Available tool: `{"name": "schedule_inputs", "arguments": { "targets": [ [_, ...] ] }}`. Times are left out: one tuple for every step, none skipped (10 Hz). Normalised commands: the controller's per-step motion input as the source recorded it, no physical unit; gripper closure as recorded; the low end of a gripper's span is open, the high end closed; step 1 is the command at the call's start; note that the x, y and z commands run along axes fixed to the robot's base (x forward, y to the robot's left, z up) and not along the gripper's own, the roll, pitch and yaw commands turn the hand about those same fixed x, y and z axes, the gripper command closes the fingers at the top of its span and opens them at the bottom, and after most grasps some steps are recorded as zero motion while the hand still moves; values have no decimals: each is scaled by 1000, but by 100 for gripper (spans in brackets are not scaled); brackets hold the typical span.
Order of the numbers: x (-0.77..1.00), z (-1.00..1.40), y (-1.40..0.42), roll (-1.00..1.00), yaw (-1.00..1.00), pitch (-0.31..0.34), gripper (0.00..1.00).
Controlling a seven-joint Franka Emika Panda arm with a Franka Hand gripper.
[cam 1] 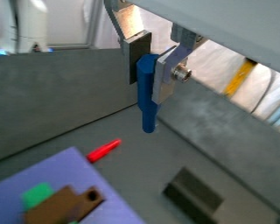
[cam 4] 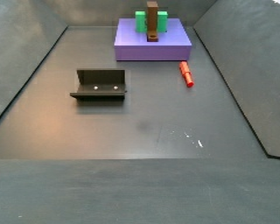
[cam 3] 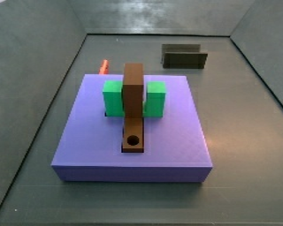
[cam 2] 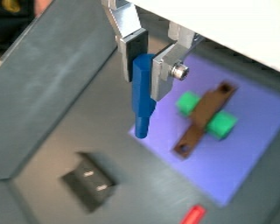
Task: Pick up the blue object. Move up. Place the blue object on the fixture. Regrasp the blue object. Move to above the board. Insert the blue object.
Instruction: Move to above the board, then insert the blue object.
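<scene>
In both wrist views the gripper [cam 1: 152, 77] [cam 2: 150, 68] is shut on the blue object [cam 1: 146, 98] [cam 2: 142, 98]. This slim blue peg hangs upright between the pads, its thinner tip pointing down, high above the floor. The fixture [cam 1: 195, 194] [cam 2: 90, 182] [cam 3: 184, 56] [cam 4: 101, 85] stands on the dark floor with nothing on it. The board [cam 1: 70, 171] [cam 2: 255, 131] [cam 3: 168, 141] [cam 4: 133, 47] carries a brown strip [cam 3: 133, 106] with a round hole [cam 3: 133, 140]. Neither side view shows the gripper or the peg.
A small red peg [cam 1: 104, 151] [cam 2: 192, 214] [cam 3: 103, 65] [cam 4: 187, 73] lies on the floor near one corner of the board. Green blocks [cam 3: 113, 99] [cam 2: 206, 109] flank the brown strip. Sloping grey walls [cam 4: 25, 79] enclose the floor.
</scene>
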Motion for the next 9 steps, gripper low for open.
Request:
{"name": "schedule_inputs", "arguments": {
  "targets": [
    [-173, 34, -177, -1000, -7, 217, 100],
    [-147, 39, -133, -1000, 0, 207, 100],
    [-100, 9, -28, -928, 17, 140, 100],
    [-80, -1, 9, -707, 17, 77, 100],
    [-65, 9, 12, -436, 8, 21, 100],
    [-50, -2, 7, -281, 6, 1, 100],
    [0, -209, -154, -299, 43, -19, 100],
    [0, -300, -329, -339, 69, -47, 100],
    [0, -317, -466, -336, 89, -61, 100]
  ]
}}
